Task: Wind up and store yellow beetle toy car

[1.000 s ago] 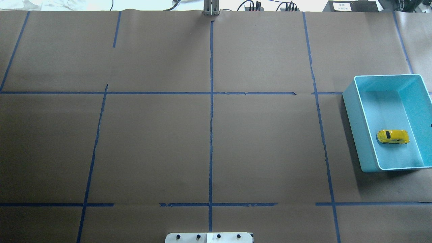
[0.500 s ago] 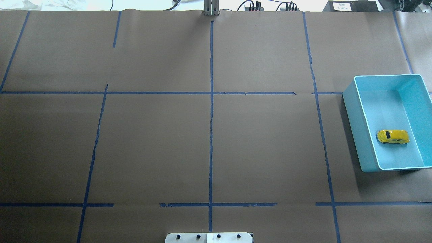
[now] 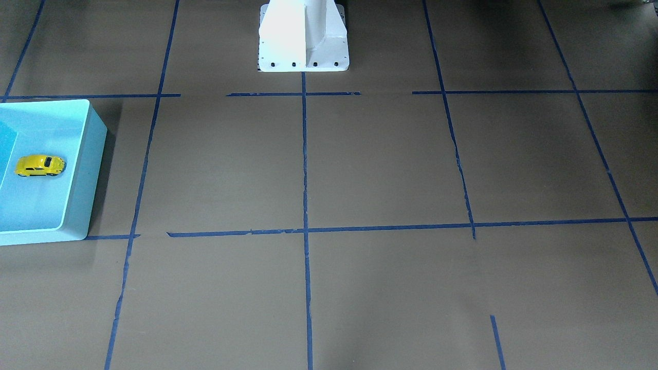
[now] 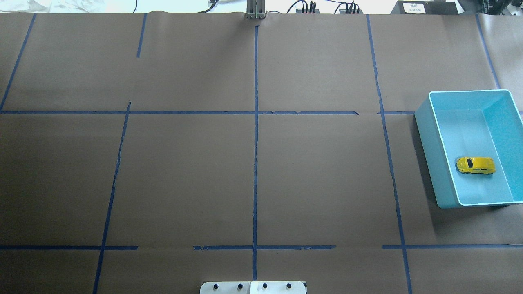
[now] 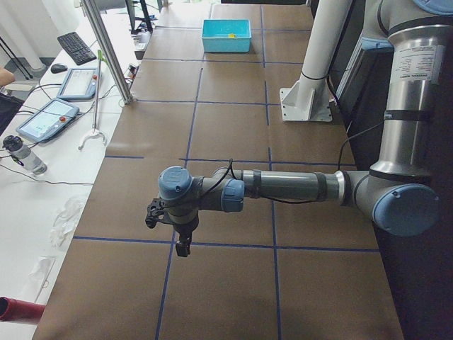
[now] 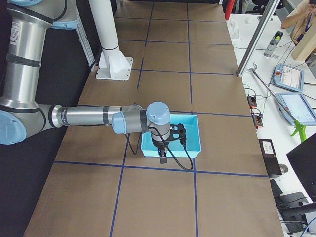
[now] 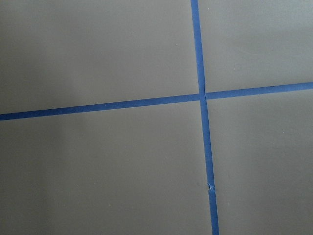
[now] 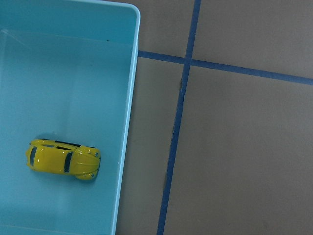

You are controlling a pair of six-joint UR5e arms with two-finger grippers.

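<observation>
Car point(image 4: 475, 165) in the bin point(image 4: 434, 155), at the right end of the desk point(image 4: 184, 175).
My left end effector point(image 5: 182, 248) hangs over a tape cross point(image 7: 202, 95), well apart from the bin; my right end effector point(image 6: 162, 157) hangs above the bin's edge. I cannot tell how wide either stands. The car lies on the bin's floor, near one long wall.

- The light blue bin point(image 3: 91, 174) is cut off by the front view's left edge, the overhead view's right edge and the right wrist view's left edge.
- In the right side view, the right arm point(image 6: 89, 117) covers the bin's robot-side part and hides the yellow beetle toy car point(image 4: 475, 165).
- The left gripper point(image 5: 182, 248) and right gripper point(image 6: 162, 158) show only in side views, so how their jaws stand cannot be told.
</observation>
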